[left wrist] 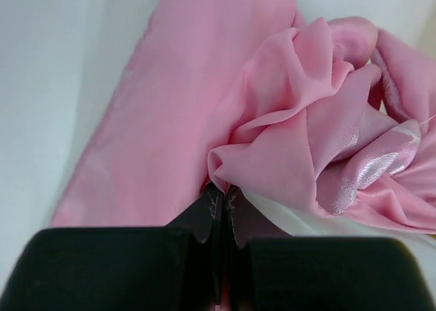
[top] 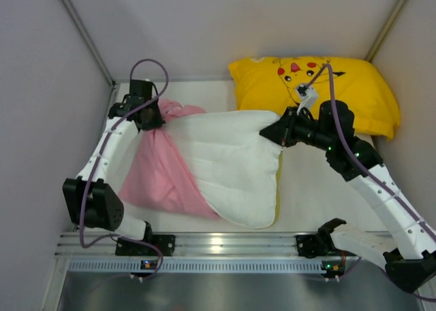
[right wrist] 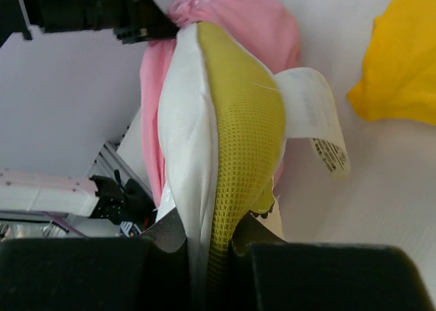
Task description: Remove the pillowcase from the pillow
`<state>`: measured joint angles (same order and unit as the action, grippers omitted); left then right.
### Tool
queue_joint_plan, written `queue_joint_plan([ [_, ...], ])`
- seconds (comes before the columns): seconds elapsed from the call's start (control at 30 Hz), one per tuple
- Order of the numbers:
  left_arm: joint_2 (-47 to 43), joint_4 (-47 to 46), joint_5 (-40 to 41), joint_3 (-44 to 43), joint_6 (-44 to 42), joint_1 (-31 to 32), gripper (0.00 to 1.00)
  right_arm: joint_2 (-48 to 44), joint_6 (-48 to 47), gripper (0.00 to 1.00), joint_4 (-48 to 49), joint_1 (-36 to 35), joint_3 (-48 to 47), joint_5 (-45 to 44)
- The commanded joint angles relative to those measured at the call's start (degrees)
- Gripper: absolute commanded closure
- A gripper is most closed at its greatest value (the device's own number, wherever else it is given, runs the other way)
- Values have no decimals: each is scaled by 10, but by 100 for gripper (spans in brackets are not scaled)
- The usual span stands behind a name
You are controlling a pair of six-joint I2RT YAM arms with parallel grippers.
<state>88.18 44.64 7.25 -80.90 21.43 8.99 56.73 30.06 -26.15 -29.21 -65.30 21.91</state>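
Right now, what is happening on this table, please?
Two robot arms hold a pillow and its cover from opposite ends. The left tool is shut on the bunched pink pillowcase; the right tool is shut on the yellow-trimmed edge of the white pillow. Most of the pillow is out. A yellow cartoon pillow lies behind.

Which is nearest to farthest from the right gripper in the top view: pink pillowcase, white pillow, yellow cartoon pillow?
1. white pillow, clamped at its right edge by the right gripper.
2. yellow cartoon pillow, just behind the gripper, back right.
3. pink pillowcase, far side of the white pillow, on the left, pinched by the left gripper.
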Motion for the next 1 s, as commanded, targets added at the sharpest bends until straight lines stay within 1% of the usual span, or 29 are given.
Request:
queue_joint_plan([
  [0.0, -49, 3, 90, 34, -13, -39, 100, -22, -20, 100, 49, 36, -77, -93],
  [0.07, -64, 4, 67, 35, -14, -42, 100, 1, -23, 100, 49, 56, -80, -92],
  [0.1, -67, 4, 26, 29, -14, -42, 100, 10, -25, 100, 51, 64, -84, -87],
  [0.13, -70, 3, -2, 24, -13, -43, 84, 30, -26, 100, 48, 67, -85, -86],
  [0.17, -72, 4, -31, 22, -12, -43, 56, 39, -25, 100, 48, 70, -85, -83],
  [0.2, -74, 4, -96, 16, -6, -42, 9, 48, -24, 100, 49, 74, -84, -76],
  [0.23, -80, 4, -130, 14, -3, -42, 1, 64, -23, 100, 50, 75, -83, -75],
  [0.3, -89, 4, -193, 13, 4, -36, 1, 79, -22, 100, 50, 79, -75, -78],
  [0.33, -104, 5, -193, 13, 4, -20, 1, 91, -22, 100, 50, 82, -71, -78],
  [0.43, -147, 4, -163, 26, 9, 37, 1, 109, -16, 100, 51, 97, -51, -85],
  [0.47, -157, 4, -160, 43, 14, 54, 1, 113, -10, 100, 51, 101, -46, -88],
  [0.5, -170, 4, -156, 55, 37, 70, 1, 116, -7, 100, 52, 111, -35, -86],
  [0.53, -191, 4, -154, 68, 50, 110, 1, 123, -3, 100, 54, 116, -30, -85],
  [0.57, -199, 4, -144, 95, 63, 134, 1, 125, 3, 100, 60, 119, -25, -83],
  [0.6, -208, 4, -132, 110, 92, 178, 1, 126, 5, 100, 64, 122, -13, -81],
  [0.67, -234, -3, -91, 140, 122, 219, 1, 126, 10, 100, 74, 122, -2, -78],
  [0.7, -244, -8, -81, 169, 150, 254, 1, 126, 14, 100, 85, 122, 12, -70],
  [0.73, -262, -14, -79, 183, 166, 270, 1, 124, 17, 100, 92, 122, 20, -64],
  [0.77, -270, -29, -49, 213, 180, 283, 1, 124, 19, 100, 96, 122, 32, -60],
  [0.8, -278, -37, -45, 228, 206, 305, 1, 124, 18, 100, 98, 122, 38, -53],
  [0.83, -288, -41, -38, 239, 216, 314, 1, 121, 18, 100, 98, 122, 43, -51],
  [0.9, -293, -45, -11, 267, 243, 340, 1, 115, 18, 100, 100, 122, 60, -48],
  [0.97, -289, -42, 4, 285, 253, 351, 1, 98, 19, 100, 99, 122, 73, -42],
])
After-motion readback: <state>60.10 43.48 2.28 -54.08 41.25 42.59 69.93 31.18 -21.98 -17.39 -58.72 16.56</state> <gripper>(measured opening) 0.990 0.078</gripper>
